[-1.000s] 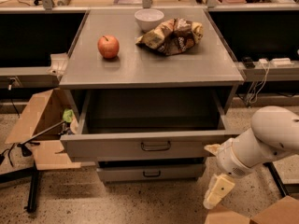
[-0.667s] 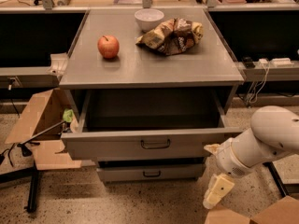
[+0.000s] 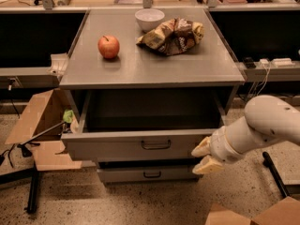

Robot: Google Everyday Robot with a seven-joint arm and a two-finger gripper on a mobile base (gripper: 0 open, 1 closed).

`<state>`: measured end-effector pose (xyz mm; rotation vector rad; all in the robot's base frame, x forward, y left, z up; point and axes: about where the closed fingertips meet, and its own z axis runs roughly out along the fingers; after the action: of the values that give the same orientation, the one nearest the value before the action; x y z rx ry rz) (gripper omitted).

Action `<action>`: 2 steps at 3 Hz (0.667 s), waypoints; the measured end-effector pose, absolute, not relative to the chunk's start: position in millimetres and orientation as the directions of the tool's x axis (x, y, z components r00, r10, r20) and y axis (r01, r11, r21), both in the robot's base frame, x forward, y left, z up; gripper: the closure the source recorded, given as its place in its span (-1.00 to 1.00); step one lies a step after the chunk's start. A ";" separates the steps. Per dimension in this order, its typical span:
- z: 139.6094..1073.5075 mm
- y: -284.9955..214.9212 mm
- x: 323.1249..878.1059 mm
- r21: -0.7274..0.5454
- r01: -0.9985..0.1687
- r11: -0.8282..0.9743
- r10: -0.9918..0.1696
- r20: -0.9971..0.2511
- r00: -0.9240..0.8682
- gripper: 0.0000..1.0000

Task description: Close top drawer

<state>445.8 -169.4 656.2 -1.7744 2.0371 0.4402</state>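
Observation:
The top drawer point(image 3: 117, 146) of the grey cabinet is pulled out, and its deep tray looks empty. Its flat front panel has a small dark wire handle point(image 3: 156, 145) at the centre. My gripper point(image 3: 204, 156) is at the right end of that front panel, level with its lower edge, at or just in front of it. Its two cream fingers point(image 3: 201, 148) are spread apart with nothing between them. My white arm comes in from the right.
A red apple point(image 3: 108, 46), a white bowl point(image 3: 149, 18) and a chip bag point(image 3: 172, 35) lie on the cabinet top point(image 3: 187, 67). A lower drawer point(image 3: 150, 174) sits below. An open cardboard box point(image 3: 40, 121) stands at the left, another box point(image 3: 262, 213) at bottom right, and a black stand point(image 3: 33, 191) on the floor.
My gripper has moved a little left and towards the cabinet, to the right end of the top drawer's front panel. The drawer stands as far out as before.

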 end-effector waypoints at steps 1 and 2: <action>662.1 -166.4 498.7 -0.139 -0.982 0.127 -0.856 -0.516 -0.038 0.62; 662.6 -168.2 507.4 -0.160 -0.978 0.137 -0.852 -0.522 -0.034 1.00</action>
<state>507.4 -168.2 662.6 -1.7510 1.9227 0.3300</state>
